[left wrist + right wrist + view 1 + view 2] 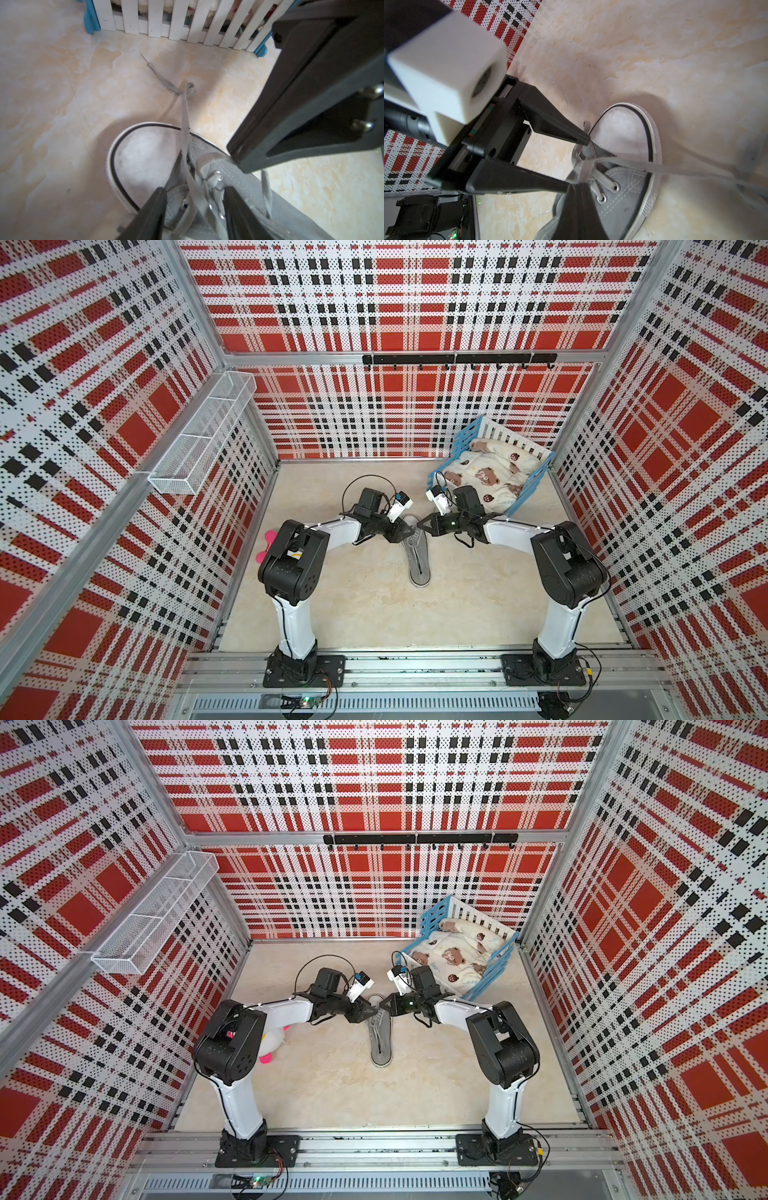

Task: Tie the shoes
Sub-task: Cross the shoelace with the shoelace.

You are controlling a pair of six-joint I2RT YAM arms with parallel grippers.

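Red plaid perforated walls [395,302] surround a beige marbled floor [365,614] and toy crib [513,437].

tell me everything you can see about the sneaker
The sneaker is a grey canvas low-top with a white rubber toe cap, white sole rim with a dark stripe, and metal eyelets. It stands on its sole on the beige floor, toe toward the back wall. One of its flat pale laces trails over the toe onto the floor. The right tool pinches the laces above the shoe; the open left tool straddles them.
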